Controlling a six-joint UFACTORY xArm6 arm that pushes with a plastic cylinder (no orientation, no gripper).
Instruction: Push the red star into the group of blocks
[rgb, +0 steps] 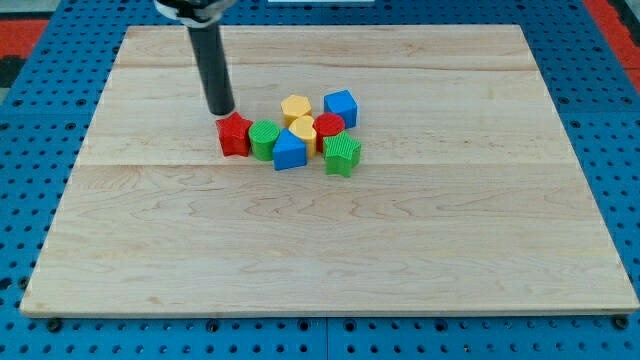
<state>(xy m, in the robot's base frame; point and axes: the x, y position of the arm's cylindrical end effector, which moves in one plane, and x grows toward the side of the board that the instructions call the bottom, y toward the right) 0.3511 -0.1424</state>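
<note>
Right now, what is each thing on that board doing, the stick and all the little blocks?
My tip: down on the board, just above the red star.
Red star: touching the green cylinder.
Green cylinder: just right of the red star.
Blue block: beside the green cylinder.
Yellow blocks: mid-cluster.
Red cylinder: mid-cluster.
Blue cube: cluster's top right.
Green block: cluster's bottom right.

My tip (222, 111) sits just above the red star (234, 134), beside the green cylinder (264, 139).
</note>
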